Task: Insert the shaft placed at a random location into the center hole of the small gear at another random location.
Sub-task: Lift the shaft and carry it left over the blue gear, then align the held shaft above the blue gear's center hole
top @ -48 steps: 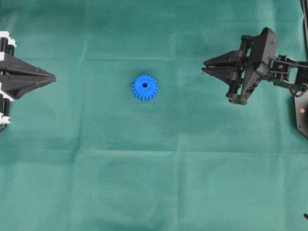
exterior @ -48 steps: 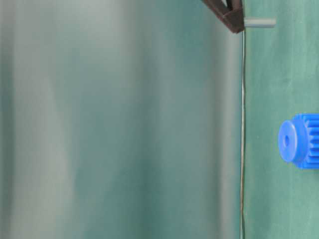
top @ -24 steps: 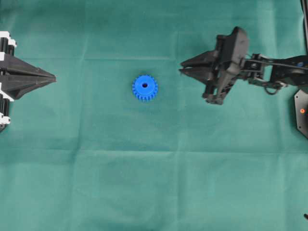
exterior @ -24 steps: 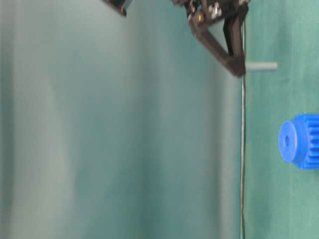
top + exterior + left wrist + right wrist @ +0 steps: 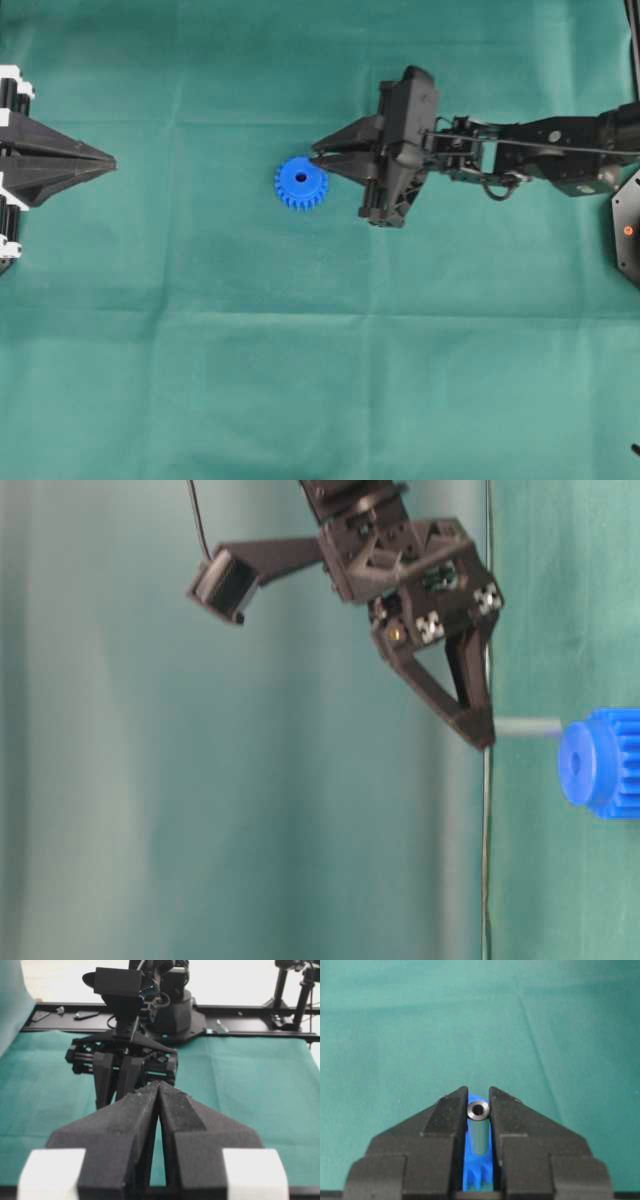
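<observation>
1. Overhead view: the small gear (image 5: 301, 182) is a bright blue plastic toothed wheel lying flat on a green cloth (image 5: 300, 380) whose weave shows soft creases. Its center hole (image 5: 301, 177) reads as a small dark dot in the raised round hub.
2. From the same view, the right gripper (image 5: 318, 157), matte black with wedge-shaped tapering fingers, reaches in from the right with its tips right at the gear's upper right edge. The shaft cannot be made out from above.
3. The right wrist view shows what the overhead does not: the shaft (image 5: 478, 1110), a short silver-grey metal pin with a shiny round end face, is clamped between the two rough-surfaced black fingers (image 5: 445, 1115), which are closed nearly together on it. Blue gear teeth show beneath the pin.
4. The table-level view alone shows the pin sticking out of the fingertip toward the gear, its free end just beside the hub's rim; whether they touch cannot be told. It is off to one side of the hole, not in it.
5. The left gripper (image 5: 112, 158) sits at the left edge, well apart from the gear. In the left wrist view its grainy black fingers (image 5: 125, 1125) are pressed together, holding nothing.
</observation>
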Available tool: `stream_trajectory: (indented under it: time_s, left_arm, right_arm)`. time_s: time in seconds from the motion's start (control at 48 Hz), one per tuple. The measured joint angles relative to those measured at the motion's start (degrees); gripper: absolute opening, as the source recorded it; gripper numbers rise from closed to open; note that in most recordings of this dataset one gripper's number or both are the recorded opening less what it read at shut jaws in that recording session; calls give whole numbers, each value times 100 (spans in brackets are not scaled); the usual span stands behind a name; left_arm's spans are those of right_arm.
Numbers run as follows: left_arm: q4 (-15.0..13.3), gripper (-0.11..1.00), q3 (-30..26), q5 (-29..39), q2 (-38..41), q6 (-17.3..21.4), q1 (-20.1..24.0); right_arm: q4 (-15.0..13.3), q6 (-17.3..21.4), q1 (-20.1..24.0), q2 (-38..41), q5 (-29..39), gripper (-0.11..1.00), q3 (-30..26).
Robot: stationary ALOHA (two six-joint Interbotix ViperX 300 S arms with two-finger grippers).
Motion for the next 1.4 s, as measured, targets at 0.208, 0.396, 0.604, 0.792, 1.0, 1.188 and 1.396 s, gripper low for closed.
stream_trajectory:
  time_s: [0.208, 0.396, 0.604, 0.792, 1.0, 1.188, 1.396]
  left_arm:
    - [0, 0, 0, 0, 0, -9, -9]
    - [0, 0, 0, 0, -9, -9, 0]
    - [-9, 0, 0, 0, 0, -9, -9]
    - [0, 0, 0, 0, 0, 0, 0]
    - [0, 0, 0, 0, 0, -9, 0]
    - [-9, 0, 0, 0, 0, -9, 0]
    - [0, 0, 0, 0, 0, -9, 0]
  right_arm:
    - [0, 0, 9, 220, 53, 13, -272]
    - [0, 0, 35, 299, 53, 13, -360]
    - [-9, -9, 35, 299, 53, 13, -360]
    - [-9, 0, 26, 343, 53, 13, -360]
    - [-9, -9, 35, 413, 53, 13, -422]
    - [-9, -9, 35, 413, 44, 13, -422]
    - [-9, -9, 35, 308, 158, 13, -396]
